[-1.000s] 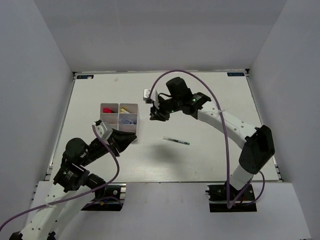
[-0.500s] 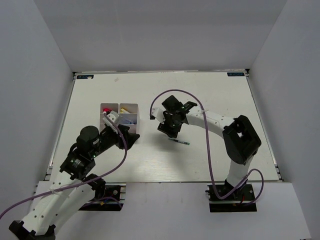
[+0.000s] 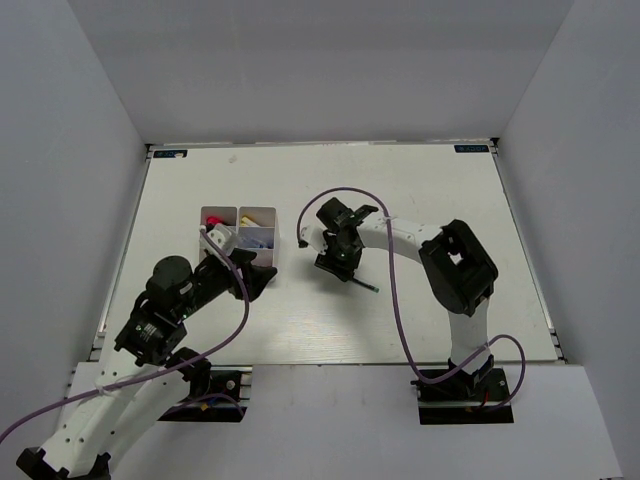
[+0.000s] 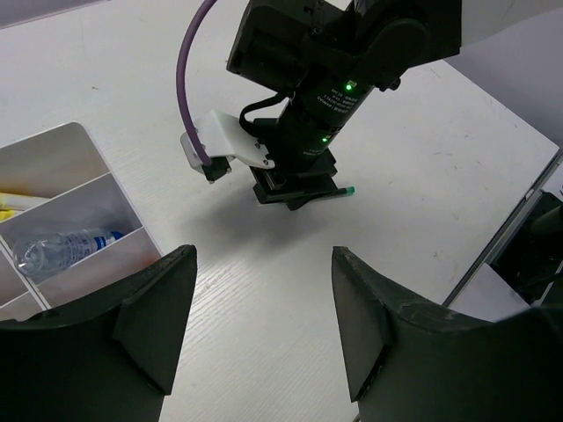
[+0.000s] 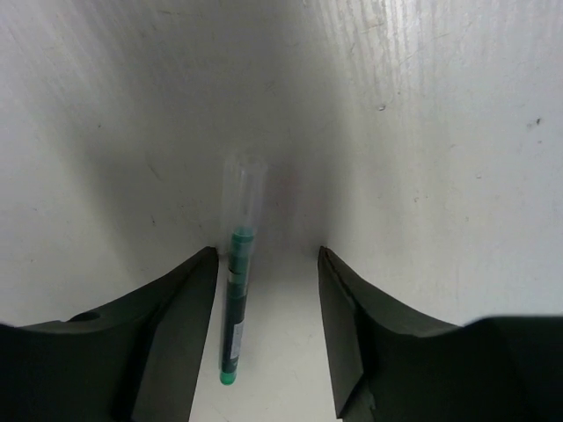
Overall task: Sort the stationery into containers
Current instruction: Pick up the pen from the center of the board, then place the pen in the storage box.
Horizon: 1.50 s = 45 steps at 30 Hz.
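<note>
1. Your right fingers [image 5: 176, 325] stand apart, low over the desk [image 3: 450, 200]. They straddle the green pen [image 5: 236, 272] lying mid-desk, placed to close on it.
2. Your left fingers [image 4: 149, 308] are apart and empty, just off the tray [image 3: 256, 209]'s near right corner.
3. Open desk lies right and far, but the left arm crowds the pen's route to the tray.

Left tool [image 4: 262, 308] nearly level and right tool [image 5: 266, 280] angled downward, jaws of each spread apart.
</note>
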Each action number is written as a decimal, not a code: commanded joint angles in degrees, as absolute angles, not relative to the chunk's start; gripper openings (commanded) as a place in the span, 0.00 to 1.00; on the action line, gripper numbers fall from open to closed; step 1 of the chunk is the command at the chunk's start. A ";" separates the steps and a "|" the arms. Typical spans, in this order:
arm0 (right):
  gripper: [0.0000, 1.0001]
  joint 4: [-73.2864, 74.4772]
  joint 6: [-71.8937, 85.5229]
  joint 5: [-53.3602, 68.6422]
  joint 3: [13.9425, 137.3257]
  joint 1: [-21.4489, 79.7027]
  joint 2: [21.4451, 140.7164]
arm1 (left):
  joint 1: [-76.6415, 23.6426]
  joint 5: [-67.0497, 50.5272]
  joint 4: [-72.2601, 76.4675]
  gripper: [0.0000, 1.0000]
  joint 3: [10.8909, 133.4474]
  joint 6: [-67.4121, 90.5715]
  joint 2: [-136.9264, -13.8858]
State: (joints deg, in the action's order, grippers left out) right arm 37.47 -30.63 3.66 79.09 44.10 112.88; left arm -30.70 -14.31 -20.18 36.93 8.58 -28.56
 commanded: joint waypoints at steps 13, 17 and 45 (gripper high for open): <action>0.00 48.95 -33.30 17.73 90.25 44.21 116.99 | -30.41 -15.02 -20.74 0.73 38.33 8.61 -26.10; 0.00 49.83 -35.41 28.79 97.02 44.47 113.30 | -30.41 -19.67 -17.41 0.73 37.71 8.00 -22.95; 0.00 27.16 -33.75 63.02 124.54 50.19 128.05 | -30.41 -27.33 -11.43 0.73 34.19 6.94 -16.00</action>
State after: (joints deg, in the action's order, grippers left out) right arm 30.50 -34.63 60.05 121.75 50.17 126.85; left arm -30.70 -26.39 -11.94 34.41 7.46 -15.97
